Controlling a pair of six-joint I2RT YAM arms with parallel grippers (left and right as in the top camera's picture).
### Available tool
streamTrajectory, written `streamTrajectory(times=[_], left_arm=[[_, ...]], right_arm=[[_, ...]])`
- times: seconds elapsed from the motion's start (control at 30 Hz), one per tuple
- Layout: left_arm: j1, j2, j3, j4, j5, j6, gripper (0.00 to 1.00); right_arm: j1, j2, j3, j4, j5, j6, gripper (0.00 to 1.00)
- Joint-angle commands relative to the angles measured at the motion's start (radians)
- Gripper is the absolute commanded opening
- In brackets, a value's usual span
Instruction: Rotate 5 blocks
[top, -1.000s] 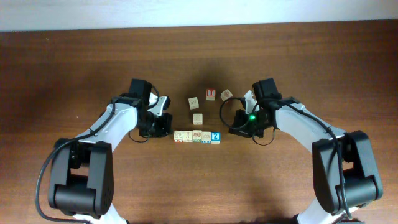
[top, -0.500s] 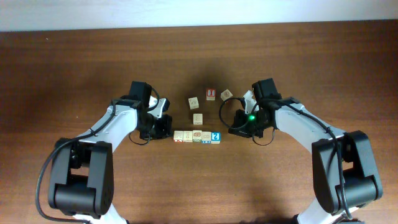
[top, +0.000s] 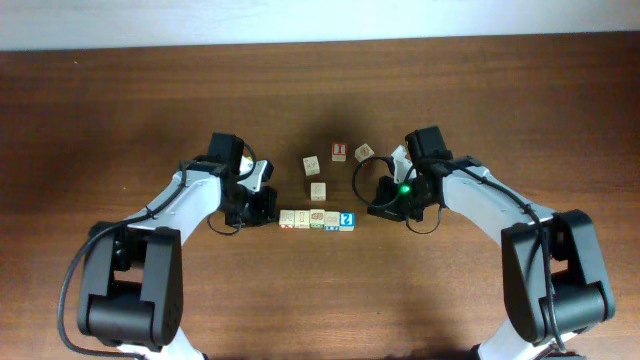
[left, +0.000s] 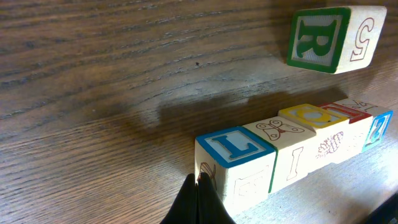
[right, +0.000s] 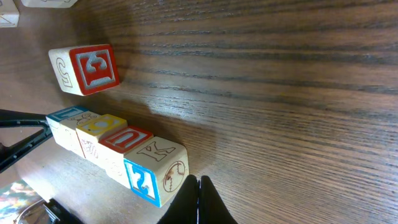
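A row of blocks (top: 317, 219) lies between my two grippers. In the left wrist view it starts with a blue "L" block (left: 235, 147), followed by a pale block (left: 280, 130), a yellow-bordered cube (left: 311, 116) and a red-bordered one (left: 342, 109). The right wrist view shows the other end, a "K" block (right: 157, 169) with a blue side. My left gripper (left: 198, 181) (top: 273, 214) is shut and empty, its tips at the "L" block's end face. The right gripper (right: 198, 182) (top: 365, 214) is shut and empty, beside the "K" block.
Loose blocks sit beyond the row: a pale one (top: 318, 190), one with green print (top: 311, 163), a red one (top: 339, 150) and another pale one (top: 364, 152). A green "R" block (left: 320, 38) shows in the left wrist view, and a red-faced block (right: 87, 68) in the right wrist view.
The left arm has edged slightly toward the row's left end. The blocks and the right arm have not visibly moved.
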Motion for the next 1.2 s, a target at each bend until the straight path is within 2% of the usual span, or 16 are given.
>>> streamTrajectory(times=[0.0,0.43,0.73,0.93,1.17], left_arm=[[-0.004,0.012,-0.01,0.003,0.022,-0.008,0.0],[-0.004,0.012,-0.01,0.005,0.045,0.055,0.0],[-0.004,0.012,-0.01,0.005,0.045,0.055,0.0],[-0.004,0.012,-0.01,0.005,0.045,0.055,0.0],[-0.004,0.012,-0.01,0.005,0.045,0.055,0.0]], right_arm=[[0.006,0.01,-0.011,0.001,-0.01,0.01,0.04],[0.006,0.022,-0.011,-0.016,-0.027,0.042,0.04],[0.008,0.061,-0.011,0.003,-0.048,0.046,0.04],[0.008,0.08,-0.01,0.033,-0.137,-0.049,0.04],[0.034,0.082,-0.007,0.037,-0.135,-0.053,0.04]])
